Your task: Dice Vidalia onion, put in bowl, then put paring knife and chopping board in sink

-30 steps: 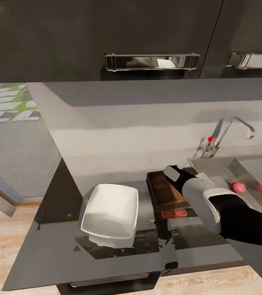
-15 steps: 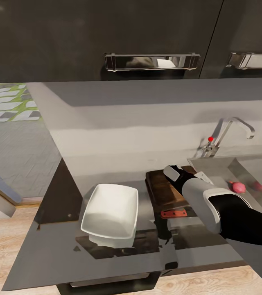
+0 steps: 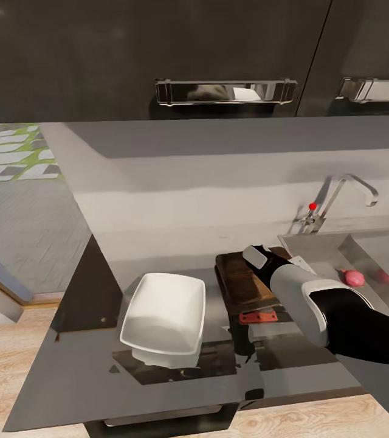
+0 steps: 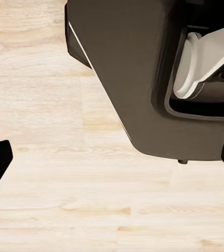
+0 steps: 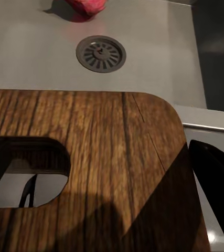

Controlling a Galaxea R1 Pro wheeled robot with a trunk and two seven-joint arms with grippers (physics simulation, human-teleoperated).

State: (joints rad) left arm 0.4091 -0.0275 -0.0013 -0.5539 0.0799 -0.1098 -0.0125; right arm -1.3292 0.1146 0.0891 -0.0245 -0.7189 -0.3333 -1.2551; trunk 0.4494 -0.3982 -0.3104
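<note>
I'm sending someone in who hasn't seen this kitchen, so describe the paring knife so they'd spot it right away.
Find the steel sink at the right end of the dark countertop. Just left of it lies the brown chopping board, with the white bowl further left. The paring knife lies at the board's near edge: small, slim, and the only thing there with a red handle.
</note>
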